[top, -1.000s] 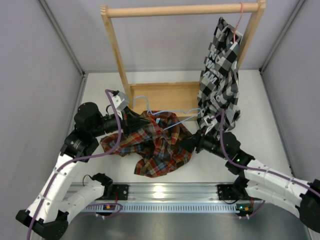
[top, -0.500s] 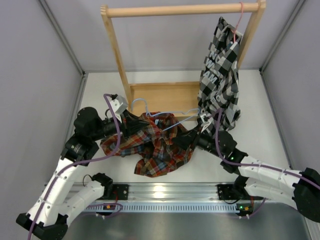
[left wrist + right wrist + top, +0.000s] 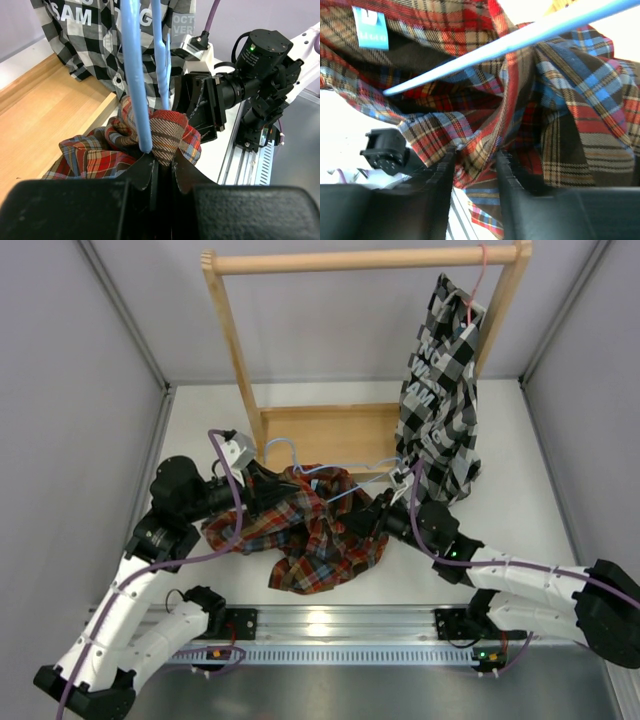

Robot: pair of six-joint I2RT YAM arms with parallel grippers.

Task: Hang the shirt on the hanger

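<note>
The plaid shirt (image 3: 310,540) lies bunched on the table between my arms. The light-blue hanger (image 3: 345,465) lies across its far edge, one end pushed into the cloth. My left gripper (image 3: 262,483) is shut on the shirt's cloth; in the left wrist view the blue wire (image 3: 137,75) runs down to the cloth at the closed gripper (image 3: 162,160). My right gripper (image 3: 365,523) is at the shirt's right side. In the right wrist view this gripper (image 3: 474,152) pinches a fold of the shirt (image 3: 560,100), and the hanger (image 3: 520,40) crosses above.
A wooden clothes rack (image 3: 225,330) stands at the back on a wooden base (image 3: 330,430). A black-and-white checked shirt (image 3: 440,390) hangs at its right end on a pink-red hanger (image 3: 480,280), close behind my right arm. Grey walls close in both sides.
My right gripper has moved left into the shirt's right side and closed on a fold. My left gripper has barely moved.
</note>
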